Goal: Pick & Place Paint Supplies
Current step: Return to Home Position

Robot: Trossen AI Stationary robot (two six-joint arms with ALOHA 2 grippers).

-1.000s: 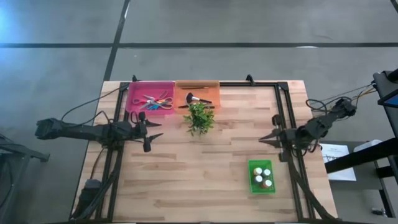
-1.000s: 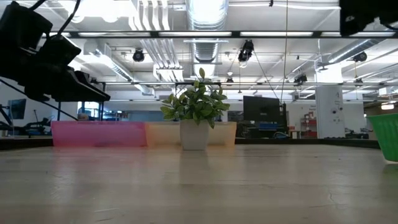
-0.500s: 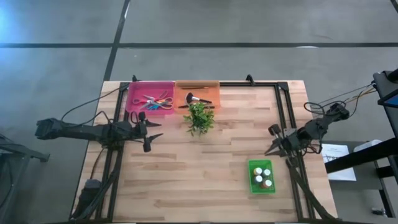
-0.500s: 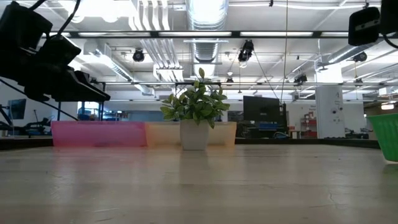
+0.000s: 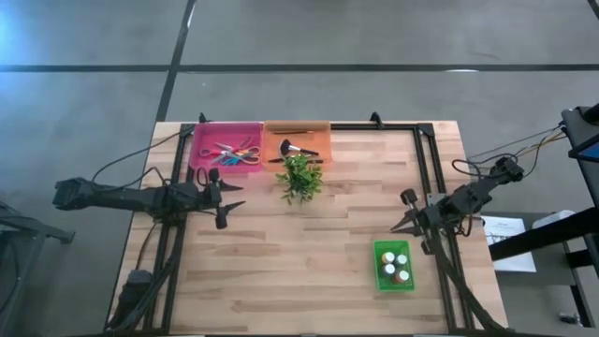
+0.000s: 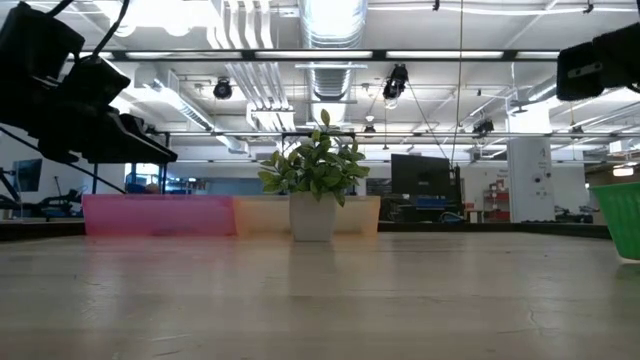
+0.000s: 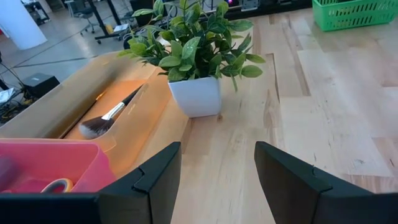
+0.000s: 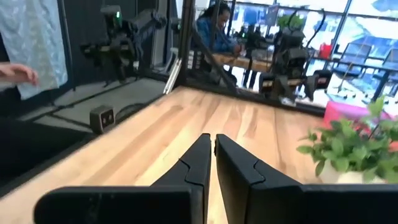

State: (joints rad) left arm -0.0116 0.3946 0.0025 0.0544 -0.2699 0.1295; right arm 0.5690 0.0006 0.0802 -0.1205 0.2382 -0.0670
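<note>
Small paint bottles stand in a green basket at the near right. A brush with a fluffy brown head lies in the orange bin at the far edge, beside a pink bin that holds scissors and other coloured items. My left gripper hovers open at the table's left, pointing past the potted plant. My right gripper hangs shut at the table's right, just beyond the basket's far side, with nothing between its fingers.
The leafy plant stands in its white pot on the table in front of the orange bin. Black frame rails run along the table's sides. A person's hand shows beyond the table's edge in the right wrist view. Bare wood lies mid-table.
My right gripper has sunk toward the table and drifted slightly toward the near edge, its arm folding back; it has stayed shut. In the low view its arm has dropped into the upper right of the picture.
</note>
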